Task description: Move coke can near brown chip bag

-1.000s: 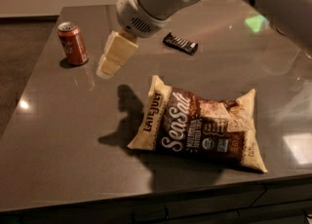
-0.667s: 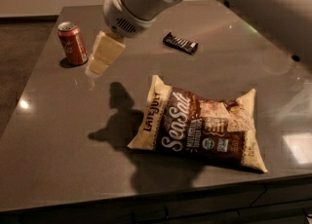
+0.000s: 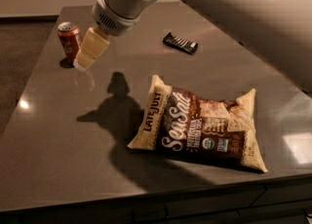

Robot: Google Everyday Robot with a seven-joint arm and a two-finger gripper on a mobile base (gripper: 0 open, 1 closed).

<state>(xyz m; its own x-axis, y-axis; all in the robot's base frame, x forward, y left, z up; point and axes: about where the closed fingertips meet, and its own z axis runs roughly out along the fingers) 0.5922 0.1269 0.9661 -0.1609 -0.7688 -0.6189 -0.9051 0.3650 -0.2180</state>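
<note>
The coke can [image 3: 69,42], red with a silver top, stands upright near the far left edge of the grey table [image 3: 68,135]. My gripper [image 3: 87,57], with cream-coloured fingers pointing down and left, hangs just right of the can, close beside it; I cannot tell if it touches. The brown chip bag [image 3: 200,125], dark brown with cream ends and "Sea Salt" script, lies flat at the front right of the table, well away from the can.
A small black wrapped snack bar [image 3: 180,43] lies at the back middle of the table. My arm [image 3: 209,4] crosses the top of the view from the right. The table's left edge runs just beyond the can.
My gripper has moved left toward the coke can and now hangs right beside it. The can, bag and snack bar have not moved.
</note>
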